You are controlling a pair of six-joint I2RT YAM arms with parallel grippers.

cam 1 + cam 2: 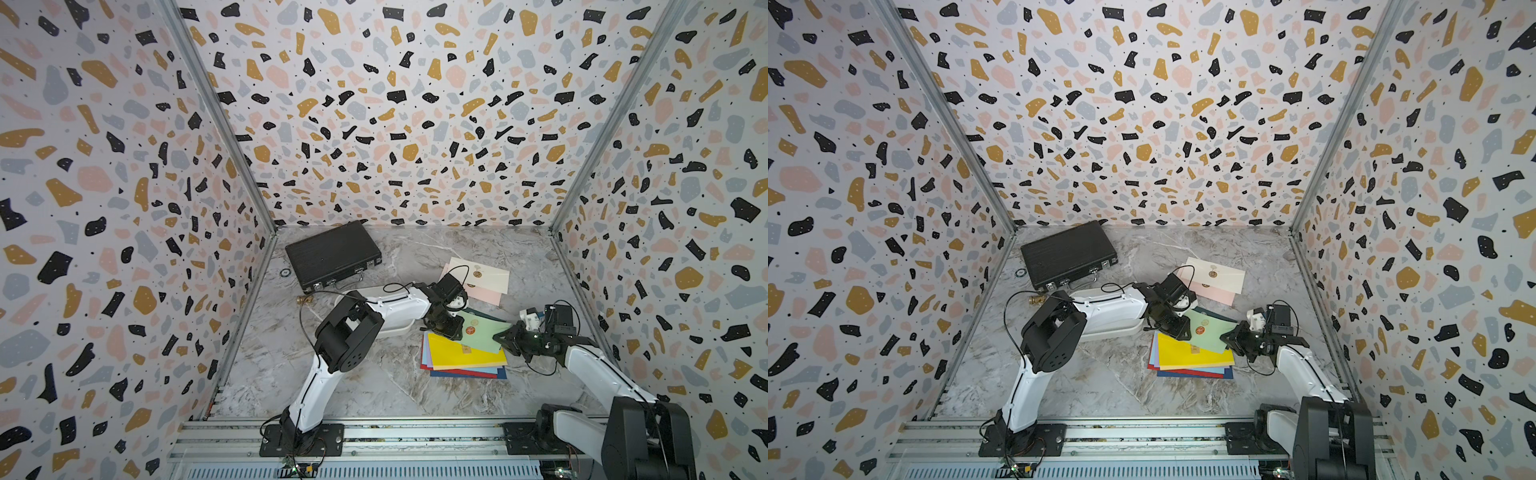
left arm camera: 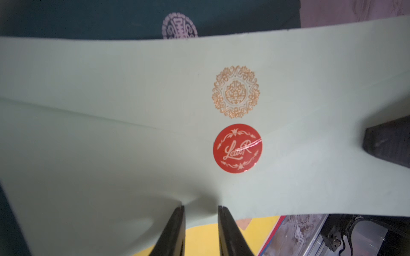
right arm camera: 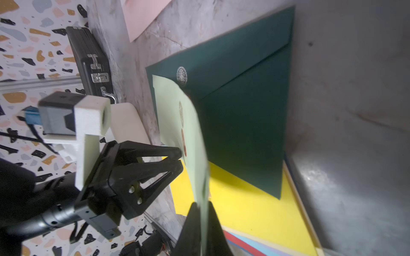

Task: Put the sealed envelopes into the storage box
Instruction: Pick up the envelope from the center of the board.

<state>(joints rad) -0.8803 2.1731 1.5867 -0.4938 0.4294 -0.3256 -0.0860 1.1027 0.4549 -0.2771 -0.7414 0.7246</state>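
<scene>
**Storage box** [image 3: 126,124]: white tray near the middle of the tabletop, largely covered by the left arm. No envelope shows on the visible rim, and the interior is hidden. As far as I can judge, nothing is stowed yet.

**Light green envelope** [image 1: 484,334]: off the pile, bowed, red seal uppermost. It is held by the right gripper, just beside the box on the side toward the right edge.

**Left gripper** [image 3: 180,159]: jaws parted, fingertips at the envelope's long edge nearest the yellow one, not pinching it.

**Right gripper** [image 3: 200,212]: clamped on the edge away from the box.

**Dark green envelope** [image 3: 244,110]: flat beneath the lifted one, resting on the yellow envelope [image 1: 457,353].

**Fanned pile** [image 1: 461,371]: light blue, red and navy, under the yellow.

**Cream envelope** [image 1: 486,272]: on the pink envelope [image 1: 484,296], toward the far right corner and apart from the box.

**Outstanding:** every envelope in view.
</scene>
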